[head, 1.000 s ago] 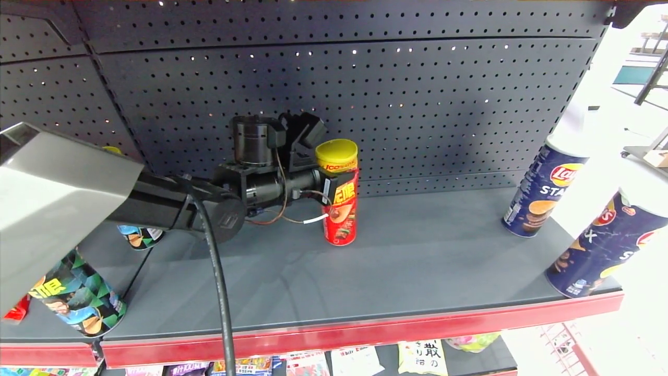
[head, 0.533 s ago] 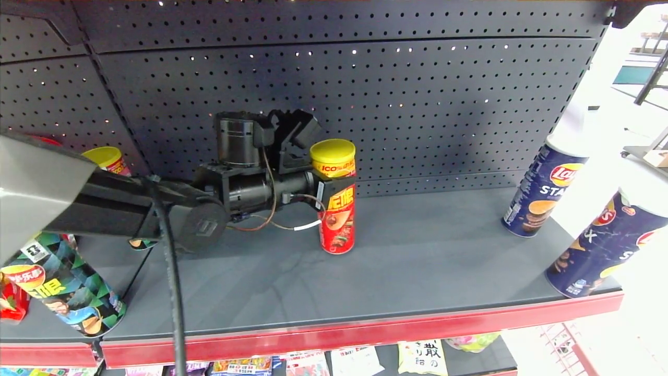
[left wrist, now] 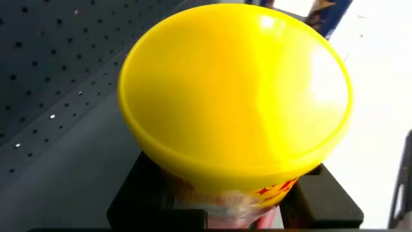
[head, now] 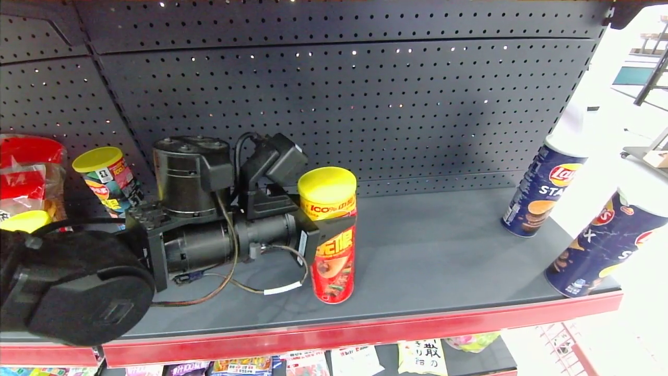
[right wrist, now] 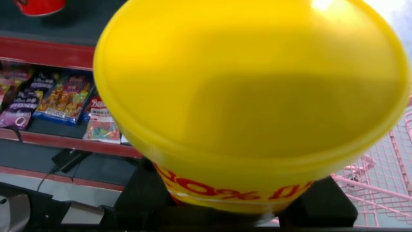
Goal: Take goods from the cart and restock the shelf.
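1. Nearest, the right gripper (right wrist: pixel 235 209) is clenched on one yellow-lidded can (right wrist: pixel 251 96), with a dark finger on each side below the lid. Beneath it the right wrist view shows snack packets (right wrist: pixel 61 96) on a lower shelf and pink cart wire (right wrist: pixel 389 193).
2. The left arm comes in from the left and lies level over the shelf (head: pixel 443 250). The left gripper (head: pixel 334 237) grasps one red can (head: pixel 334 274) around its middle. The can is upright, left of centre, near the red front edge.
3. The left wrist view looks down on that can's yellow lid (left wrist: pixel 235 96), with fingers (left wrist: pixel 138 193) pressed on either side.
4. Two blue cans stand on the right, one at the near right corner (head: pixel 605 250) and one farther back (head: pixel 540 188).
5. At the far left by the pegboard (head: pixel 365 104) are one teal can (head: pixel 107 177) with a yellow lid and some red plastic snack packaging. One more yellow cap (head: pixel 23 220) is partly hidden by the arm.
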### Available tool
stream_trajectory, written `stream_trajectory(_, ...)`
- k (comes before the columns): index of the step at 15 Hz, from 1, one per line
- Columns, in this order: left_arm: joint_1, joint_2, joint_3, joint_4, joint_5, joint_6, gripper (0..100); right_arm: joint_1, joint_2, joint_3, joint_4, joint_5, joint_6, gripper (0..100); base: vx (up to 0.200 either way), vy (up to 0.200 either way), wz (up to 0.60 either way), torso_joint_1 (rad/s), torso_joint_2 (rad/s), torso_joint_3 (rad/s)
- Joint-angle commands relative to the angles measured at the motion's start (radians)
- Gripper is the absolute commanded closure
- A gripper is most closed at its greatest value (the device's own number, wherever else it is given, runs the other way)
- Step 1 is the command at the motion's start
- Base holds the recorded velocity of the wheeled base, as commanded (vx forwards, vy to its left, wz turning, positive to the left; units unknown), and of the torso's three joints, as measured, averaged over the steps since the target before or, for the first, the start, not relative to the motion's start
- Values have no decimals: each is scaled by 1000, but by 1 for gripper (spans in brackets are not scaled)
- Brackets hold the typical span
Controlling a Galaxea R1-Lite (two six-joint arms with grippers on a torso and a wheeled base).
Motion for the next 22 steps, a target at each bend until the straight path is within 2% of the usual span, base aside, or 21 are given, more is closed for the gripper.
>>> stream_trajectory(1, -23, -24, 48, -25, 4, 1, 100, 0, 0, 0, 0, 1, -1, 100, 0, 0, 0, 0, 0, 0)
stream_trajectory(6, -21, -15, 111, -94, 56, 3, 100, 0, 0, -5, 0, 1, -1, 100, 0, 0, 0, 0, 0, 0)
stream_trajectory(11, -41, -21, 165, -129, 74, 0, 100, 0, 0, -8, 0, 1, -1, 100, 0, 0, 0, 0, 0, 0)
stream_trajectory(19, -50, -21, 185, -131, 76, -8, 100, 0, 0, -12, 0, -1, -1, 100, 0, 0, 0, 0, 0, 0)
stream_trajectory(22, -47, -14, 260, -189, 76, -8, 100, 0, 0, -17, 0, -1, -1, 100, 0, 0, 0, 0, 0, 0)
